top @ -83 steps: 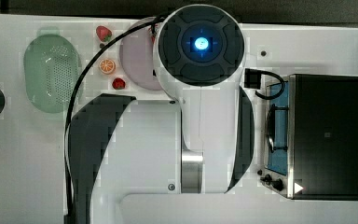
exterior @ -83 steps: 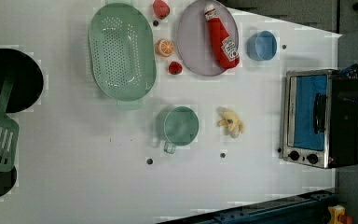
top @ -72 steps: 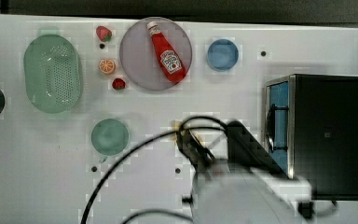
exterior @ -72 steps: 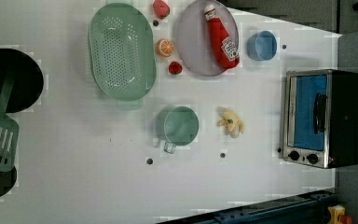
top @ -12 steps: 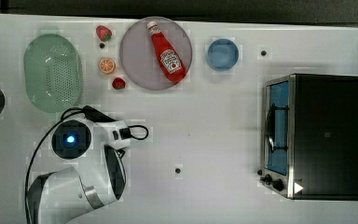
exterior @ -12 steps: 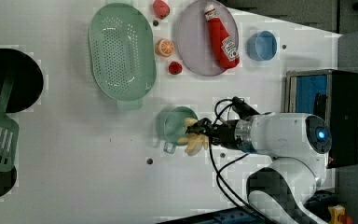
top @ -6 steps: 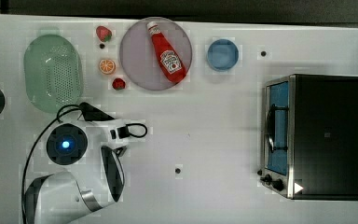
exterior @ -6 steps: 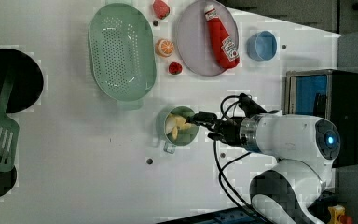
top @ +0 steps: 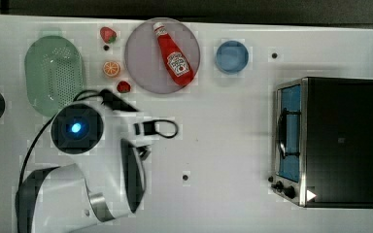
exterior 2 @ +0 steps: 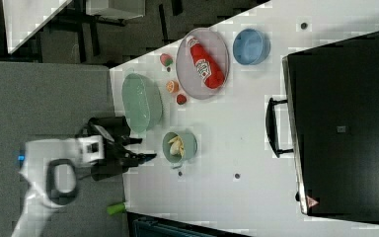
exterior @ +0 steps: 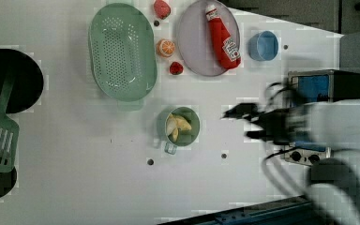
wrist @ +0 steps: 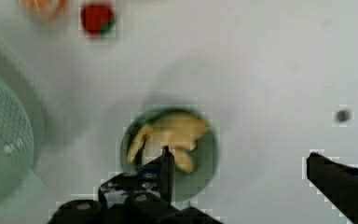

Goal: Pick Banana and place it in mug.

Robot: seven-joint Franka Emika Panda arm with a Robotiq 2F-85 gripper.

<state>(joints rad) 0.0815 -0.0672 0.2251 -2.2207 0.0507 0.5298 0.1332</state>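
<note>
A white counter point(exterior: 75, 187) seen from above. Near the middle of the left view stands a round teal-green mug point(exterior: 161, 125) with a small handle at its lower edge, and inside it lies the banana point(exterior: 178, 125), a small pale yellow toy with darker ends, resting against the mug's inner wall with nothing gripping it. The right view also shows the banana point(exterior 2: 176, 145) inside the mug point(exterior 2: 191, 146), and the wrist view looks down on the banana point(wrist: 175, 133) curled within the mug's rim point(wrist: 212, 158).

The robot's gripper point(wrist: 240, 161) has its jaws spread wide and empty; one dark finger overlaps the mug's edge in the wrist view, the other sits well apart on the far side. In the left view the gripper point(exterior: 239, 113) is blurred and lies to the left view's right of the mug, clear of it. Judging by this, the placing appears done.

The banana looks light, stiff and smooth, probably hard plastic, so it could slip between flat jaws. If it needed picking up again, the best hold would be across its thicker middle, jaws closing on the two flat sides rather than the tapering ends; inside the mug that reach would be tight.

Elsewhere in the left view: a pale green colander point(exterior: 122, 51), an orange slice point(exterior: 166, 47), a lilac plate point(exterior: 192, 47) carrying a ketchup bottle point(exterior: 221, 37), a blue cup point(exterior: 263, 45), and a toaster oven point(exterior: 328, 84) at the left view's right.
</note>
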